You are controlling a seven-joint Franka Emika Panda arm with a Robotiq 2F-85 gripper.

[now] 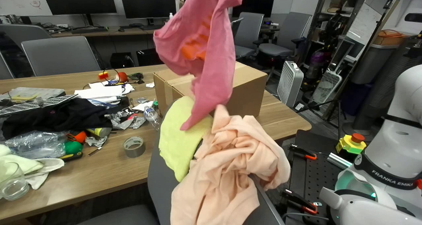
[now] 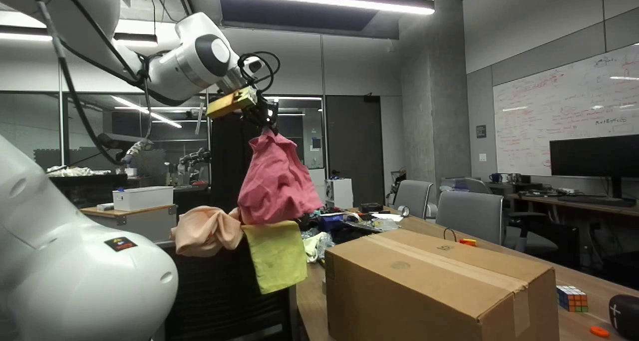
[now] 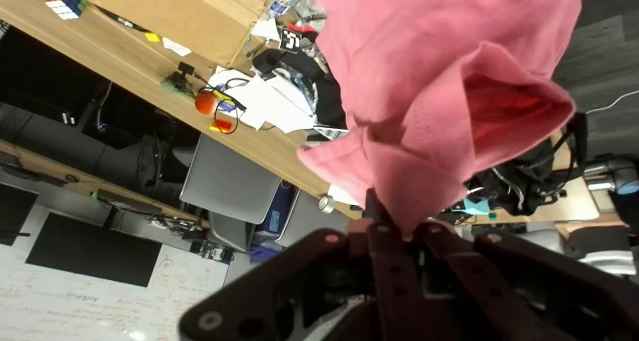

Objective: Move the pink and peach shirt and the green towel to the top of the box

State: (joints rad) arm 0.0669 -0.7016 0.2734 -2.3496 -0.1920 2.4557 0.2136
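Over the chair (image 2: pixel 214 293), gripper (image 2: pixel 269 128) clutches pink shirt (image 2: pixel 277 181); green towel (image 2: pixel 276 258) below.

- Gray chairs (image 2: pixel 469 220) are lining a long edge of the counter (image 1: pixel 105 172).
- A whiteboard (image 2: pixel 549 101) is hanging on the wall (image 2: pixel 544 26) beyond.
- A strip light (image 2: pixel 319 0) is glowing overhead.
- A concrete column (image 2: pixel 433 121) is standing near a dark door (image 2: pixel 354 146).

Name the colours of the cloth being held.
Pink with orange; the cloth shows best in an exterior view.
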